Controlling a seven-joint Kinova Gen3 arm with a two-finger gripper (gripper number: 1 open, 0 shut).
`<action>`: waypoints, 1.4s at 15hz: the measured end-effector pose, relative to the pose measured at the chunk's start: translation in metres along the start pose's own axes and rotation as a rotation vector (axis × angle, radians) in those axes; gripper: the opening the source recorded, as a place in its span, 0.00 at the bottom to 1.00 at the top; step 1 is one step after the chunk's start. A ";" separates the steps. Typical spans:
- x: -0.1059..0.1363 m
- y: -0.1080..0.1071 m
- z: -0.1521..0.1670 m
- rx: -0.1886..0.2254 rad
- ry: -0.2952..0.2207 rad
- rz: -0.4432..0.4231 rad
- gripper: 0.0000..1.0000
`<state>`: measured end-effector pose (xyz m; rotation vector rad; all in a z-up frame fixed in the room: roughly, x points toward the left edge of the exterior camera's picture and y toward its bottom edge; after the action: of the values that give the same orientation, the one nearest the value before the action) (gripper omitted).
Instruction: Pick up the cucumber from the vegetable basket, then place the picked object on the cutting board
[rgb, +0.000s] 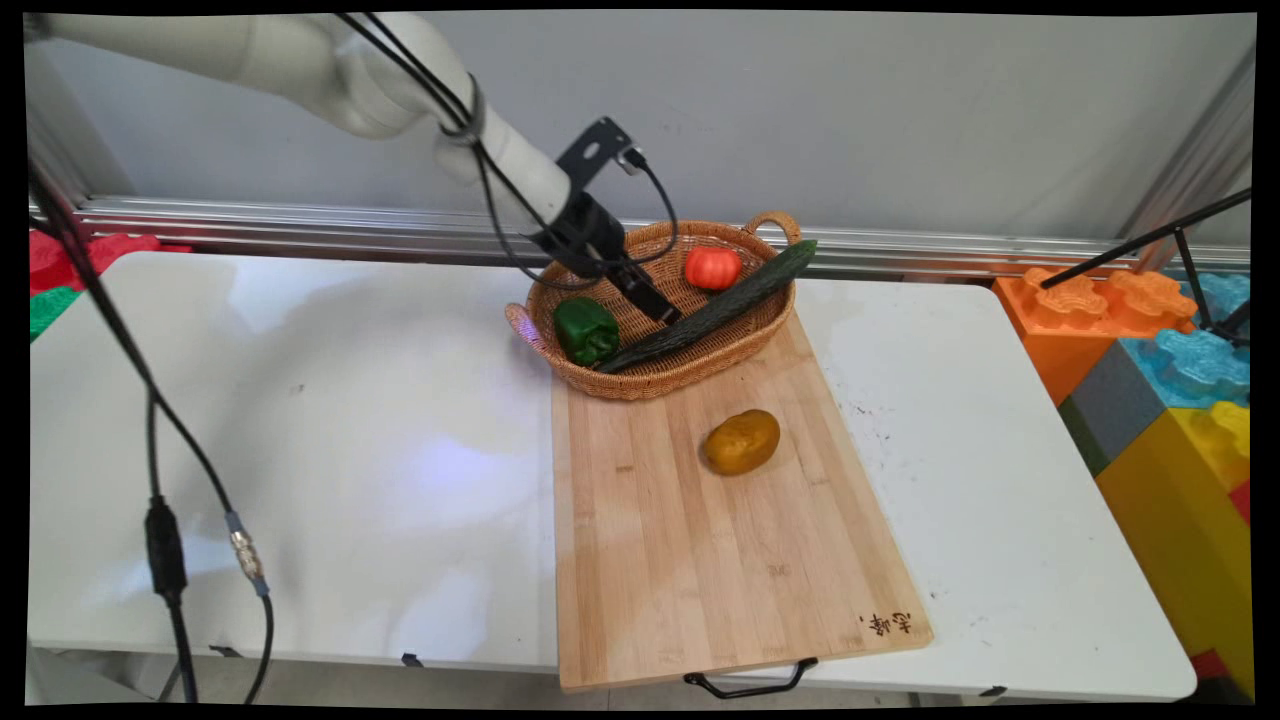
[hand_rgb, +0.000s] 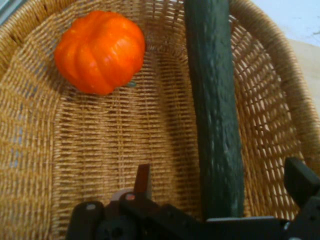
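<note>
Over the wicker basket (rgb: 655, 375) at the far end of the wooden cutting board (rgb: 700, 560), the black gripper (rgb: 662, 308) is seen lowered into the basket's interior, just beside the long dark-green cucumber (rgb: 735, 300). From the hand view the fingers are found spread apart — one finger (hand_rgb: 302, 181) is visible to one side of the cucumber (hand_rgb: 215, 110) and the other (hand_rgb: 143, 179) to the opposite side, so that the cucumber's lower length lies between them; whether either finger touches it cannot be told. Nothing is gripped. The cucumber is laid diagonally across the basket, its far end resting over the rim near the handle. An orange pumpkin-shaped item (rgb: 712, 267) is noted on the basket floor, apart from the cucumber, and is also seen in the hand view (hand_rgb: 100, 50) against the weave (hand_rgb: 100, 150). A green bell pepper (rgb: 586, 329) is noted at the basket's left side. A brownish-yellow potato (rgb: 741, 441) is found lying alone on the board, well apart from the basket — the board itself rests on the white table (rgb: 300, 430)
</note>
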<state>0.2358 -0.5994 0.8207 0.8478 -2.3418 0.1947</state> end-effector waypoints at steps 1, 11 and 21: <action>0.001 -0.001 0.008 -0.001 -0.004 -0.011 1.00; 0.010 -0.005 0.064 -0.030 -0.044 -0.067 0.00; 0.020 0.004 0.040 -0.043 -0.006 -0.065 0.00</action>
<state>0.2012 -0.6203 0.8012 0.9028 -2.3116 0.1149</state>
